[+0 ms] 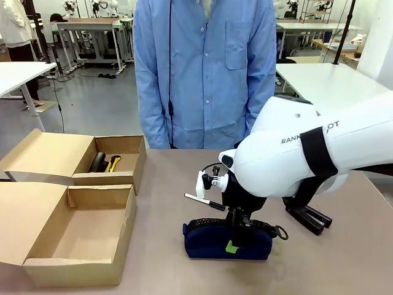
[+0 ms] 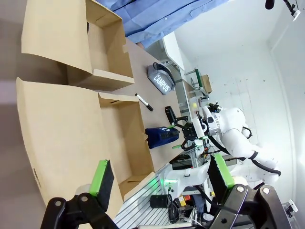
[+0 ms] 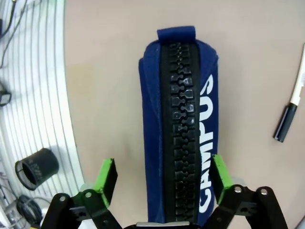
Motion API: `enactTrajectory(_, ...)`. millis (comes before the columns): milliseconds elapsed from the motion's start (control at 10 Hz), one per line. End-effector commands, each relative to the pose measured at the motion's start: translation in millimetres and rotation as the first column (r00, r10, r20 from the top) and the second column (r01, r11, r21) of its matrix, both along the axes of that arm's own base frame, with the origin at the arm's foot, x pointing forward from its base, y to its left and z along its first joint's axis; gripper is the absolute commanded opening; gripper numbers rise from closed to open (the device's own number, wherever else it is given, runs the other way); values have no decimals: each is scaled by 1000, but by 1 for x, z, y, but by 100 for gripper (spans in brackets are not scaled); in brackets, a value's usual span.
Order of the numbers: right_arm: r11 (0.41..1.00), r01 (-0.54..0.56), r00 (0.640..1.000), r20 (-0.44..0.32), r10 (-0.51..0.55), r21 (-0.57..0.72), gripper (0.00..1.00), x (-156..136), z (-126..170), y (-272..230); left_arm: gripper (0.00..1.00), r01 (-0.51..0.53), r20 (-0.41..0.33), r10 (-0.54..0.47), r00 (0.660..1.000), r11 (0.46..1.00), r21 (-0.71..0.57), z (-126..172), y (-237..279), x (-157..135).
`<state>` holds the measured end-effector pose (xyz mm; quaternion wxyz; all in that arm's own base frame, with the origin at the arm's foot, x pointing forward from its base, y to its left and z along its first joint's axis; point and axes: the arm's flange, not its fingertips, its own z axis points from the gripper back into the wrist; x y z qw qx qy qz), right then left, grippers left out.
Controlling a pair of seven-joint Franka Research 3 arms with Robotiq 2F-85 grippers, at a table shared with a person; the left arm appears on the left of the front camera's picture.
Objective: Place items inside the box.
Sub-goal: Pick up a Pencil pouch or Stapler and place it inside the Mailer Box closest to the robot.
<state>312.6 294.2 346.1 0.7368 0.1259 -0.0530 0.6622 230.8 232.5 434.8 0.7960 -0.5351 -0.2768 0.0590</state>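
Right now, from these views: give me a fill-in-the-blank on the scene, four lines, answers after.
1. The navy pouch, flanked by the open right pincer, bears the word ____.
2. The left pincer is ____.
3. The utility knife lies in the ____ box, the one nearer the person.
4. The marker lies on the ____, outside both boxes.
Missing words: CAMPUS; open; far; table.

The near box (image 1: 126,215) stands open upward, its floor bare. In the far box (image 1: 140,161), a stapler (image 1: 97,162) and utility knife (image 1: 113,163) fill the left end. Bare tabletop (image 1: 163,203) separates the boxes from the navy pouch (image 1: 209,241). The marker (image 1: 204,201) and right arm (image 1: 295,153) crowd centre-right.
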Motion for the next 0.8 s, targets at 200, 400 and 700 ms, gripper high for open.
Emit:
enactTrajectory(200,999,9,1000,-2,-9,-48,0,-5,1,5,100,-2,35,3,999,1000,-11,2,0,0)
enactTrajectory(400,999,4,1000,-7,-4,-45,16,-7,-2,4,100,-2,35,3,999,1000,-11,2,0,0)
enactTrajectory(700,1000,-19,999,-29,19,-22,0,-10,1,3,100,-2,35,3,999,1000,-11,2,0,0)
